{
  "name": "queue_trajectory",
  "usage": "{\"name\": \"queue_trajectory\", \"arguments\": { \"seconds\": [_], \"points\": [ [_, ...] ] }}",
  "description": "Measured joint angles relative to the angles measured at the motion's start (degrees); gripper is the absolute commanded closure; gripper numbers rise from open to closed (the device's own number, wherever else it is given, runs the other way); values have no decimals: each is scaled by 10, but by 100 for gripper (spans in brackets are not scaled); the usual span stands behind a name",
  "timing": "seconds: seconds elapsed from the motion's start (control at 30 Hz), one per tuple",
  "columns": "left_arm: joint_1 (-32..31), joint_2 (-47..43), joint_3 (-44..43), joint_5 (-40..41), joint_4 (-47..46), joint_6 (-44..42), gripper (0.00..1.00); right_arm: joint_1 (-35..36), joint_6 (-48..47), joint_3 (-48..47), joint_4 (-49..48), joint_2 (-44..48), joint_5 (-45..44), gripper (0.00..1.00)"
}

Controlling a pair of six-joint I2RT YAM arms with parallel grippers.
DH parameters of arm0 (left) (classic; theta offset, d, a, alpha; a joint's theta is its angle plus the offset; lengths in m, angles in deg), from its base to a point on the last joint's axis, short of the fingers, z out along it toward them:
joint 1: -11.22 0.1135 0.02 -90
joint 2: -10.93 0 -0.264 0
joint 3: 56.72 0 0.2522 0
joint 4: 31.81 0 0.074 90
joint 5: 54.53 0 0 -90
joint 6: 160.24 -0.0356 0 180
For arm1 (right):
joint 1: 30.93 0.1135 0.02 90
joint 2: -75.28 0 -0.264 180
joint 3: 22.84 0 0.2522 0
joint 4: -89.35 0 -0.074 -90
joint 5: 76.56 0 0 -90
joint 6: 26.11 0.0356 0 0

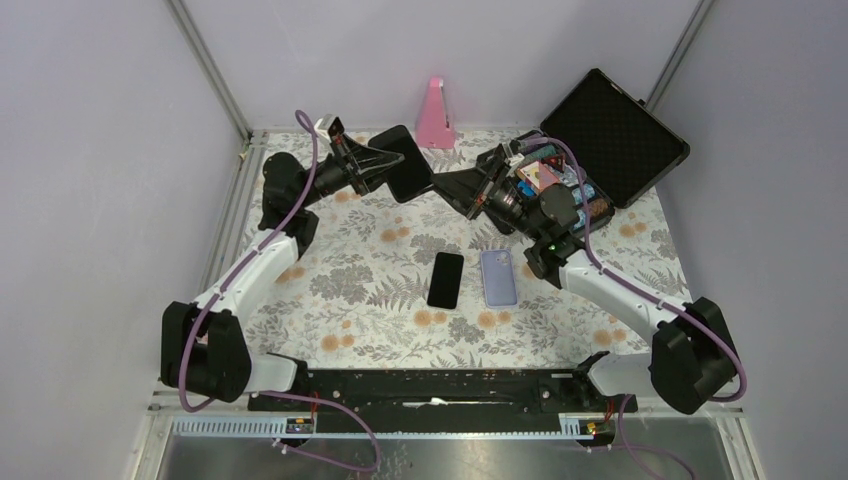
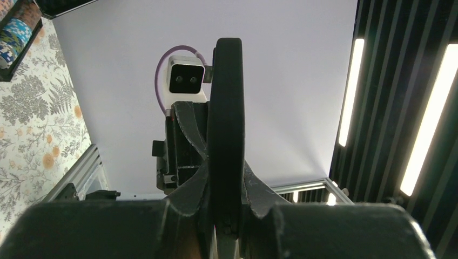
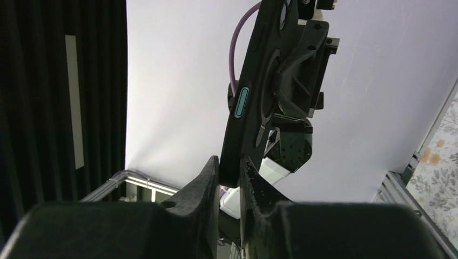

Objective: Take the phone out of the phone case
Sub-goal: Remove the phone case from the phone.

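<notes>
A black phone case (image 1: 408, 160) with a teal side button hangs in the air over the back of the table, held between both arms. I cannot tell the phone apart from the case. My left gripper (image 1: 392, 170) is shut on its left end; in the left wrist view the case (image 2: 225, 108) stands edge-on between the fingers of that gripper (image 2: 226, 183). My right gripper (image 1: 437, 185) is shut on the opposite corner. The right wrist view shows the case's back (image 3: 254, 108) rising from that gripper (image 3: 229, 170).
A bare black phone (image 1: 446, 279) and a lavender case (image 1: 498, 277) lie side by side mid-table on the floral mat. An open black hard box (image 1: 610, 130) with small items stands at the back right. A pink stand (image 1: 434, 115) is against the back wall.
</notes>
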Motion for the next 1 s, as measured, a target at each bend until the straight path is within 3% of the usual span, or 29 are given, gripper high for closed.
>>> {"name": "queue_trajectory", "arguments": {
  "seconds": [0.1,0.33,0.57,0.73,1.0],
  "points": [
    [0,2,8,6,-19,15,100,0,15,0,-18,-7,-2,93],
    [-1,31,19,30,-86,71,100,-2,58,-19,-59,-45,-11,96],
    [-29,101,12,83,-223,161,100,-11,109,-33,-128,-80,-33,100],
    [-48,164,-10,130,-326,162,100,-21,128,-34,-157,-94,-56,100],
    [-70,197,-65,152,-370,162,100,-22,166,-35,-221,-102,-82,100]
  ]
}}
